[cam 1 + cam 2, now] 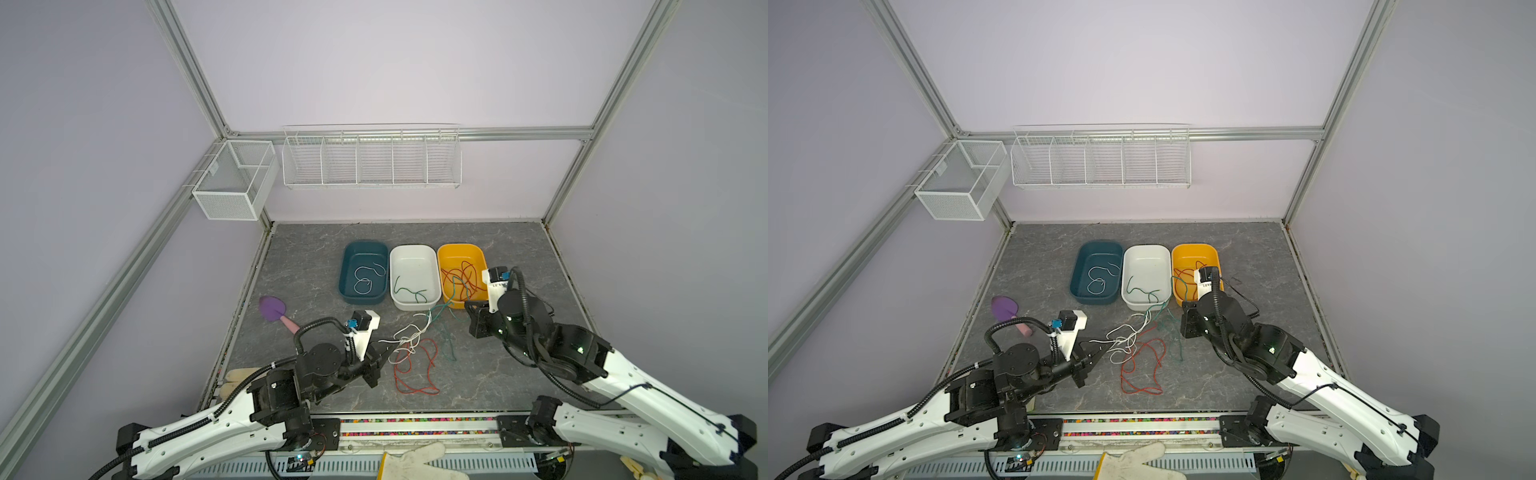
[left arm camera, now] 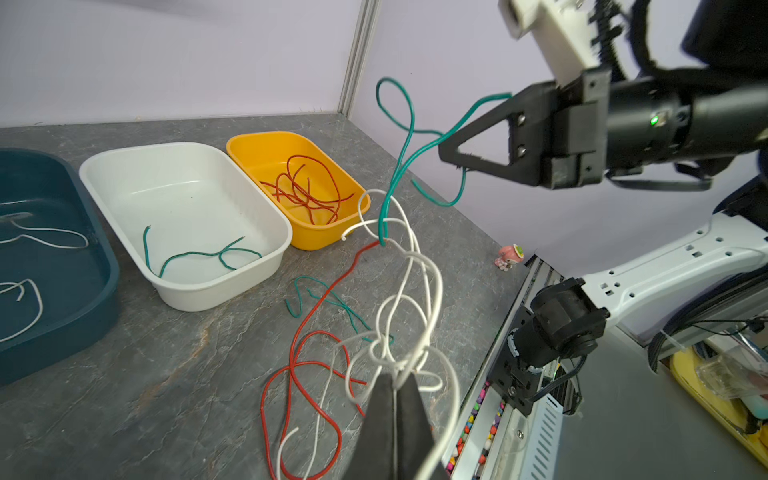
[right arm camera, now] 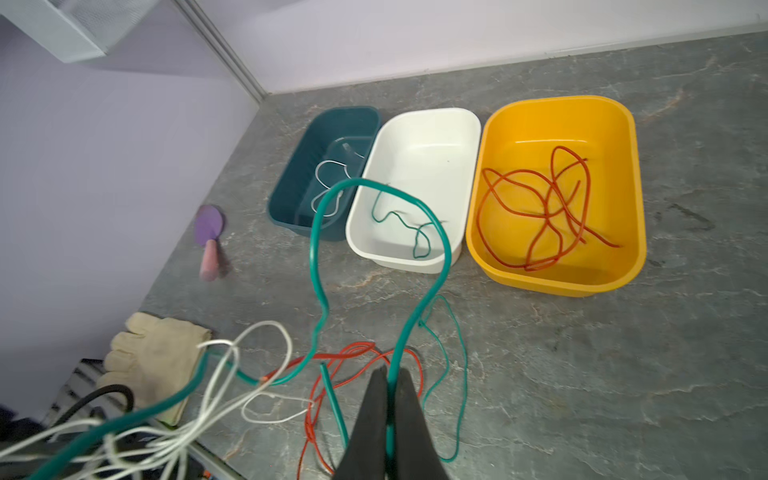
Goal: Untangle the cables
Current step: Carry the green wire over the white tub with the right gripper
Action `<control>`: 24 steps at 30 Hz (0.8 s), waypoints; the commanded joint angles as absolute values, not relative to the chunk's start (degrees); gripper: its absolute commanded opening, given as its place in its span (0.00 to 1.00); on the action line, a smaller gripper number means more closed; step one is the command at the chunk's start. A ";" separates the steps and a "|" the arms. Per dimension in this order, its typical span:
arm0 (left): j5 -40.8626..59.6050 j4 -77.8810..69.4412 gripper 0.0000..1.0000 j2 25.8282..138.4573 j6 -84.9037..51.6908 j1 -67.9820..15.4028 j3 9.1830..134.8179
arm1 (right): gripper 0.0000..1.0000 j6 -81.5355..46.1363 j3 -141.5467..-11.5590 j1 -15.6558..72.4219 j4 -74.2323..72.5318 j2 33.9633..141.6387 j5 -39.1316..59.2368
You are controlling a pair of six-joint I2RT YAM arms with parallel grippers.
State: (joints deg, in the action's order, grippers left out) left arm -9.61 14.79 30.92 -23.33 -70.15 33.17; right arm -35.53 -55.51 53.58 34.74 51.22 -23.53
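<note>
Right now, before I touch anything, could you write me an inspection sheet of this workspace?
Surface: grey marbled tabletop, no spill seen.
Job's things: tangle of white, red and green cables in front of three tubs; teal tub holds sorted white cable, white tub sorted green cable, yellow tub sorted red cables.
Clutter: purple paddle, left-edge glove, front glove, pink figurine.
Grippers: left gripper shut on white cable; right gripper shut on green cable, held above the table.
Cables: black hoses run along both arms.
Surroundings: wire rack and mesh basket on lilac walls.
</note>
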 commanded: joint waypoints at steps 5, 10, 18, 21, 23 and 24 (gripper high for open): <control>-13.04 21.43 0.00 27.62 -26.75 -70.22 38.42 | 0.06 -33.61 -51.73 52.73 35.46 54.49 -25.37; -14.27 20.73 0.00 27.32 -27.58 -70.22 39.88 | 0.06 -31.82 -50.71 52.78 35.18 56.50 -22.62; -19.33 22.34 0.00 26.83 -27.25 -70.22 43.65 | 0.06 -28.15 -50.76 52.73 37.79 59.44 -20.74; -21.62 24.58 0.00 27.26 -27.03 -70.22 45.41 | 0.06 -28.74 -49.92 52.72 39.42 59.26 -22.82; -22.60 25.68 0.00 27.57 -26.61 -70.22 45.69 | 0.06 -28.74 -48.49 52.73 38.58 57.77 -22.39; -23.12 26.29 0.00 27.89 -26.48 -70.22 45.50 | 0.06 -28.61 -48.22 52.73 37.92 56.84 -21.96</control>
State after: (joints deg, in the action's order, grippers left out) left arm -19.81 22.94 27.59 -26.50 -70.15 44.36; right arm -29.54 -49.80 52.97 37.08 58.89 -21.45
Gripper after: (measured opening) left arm 0.050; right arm 0.066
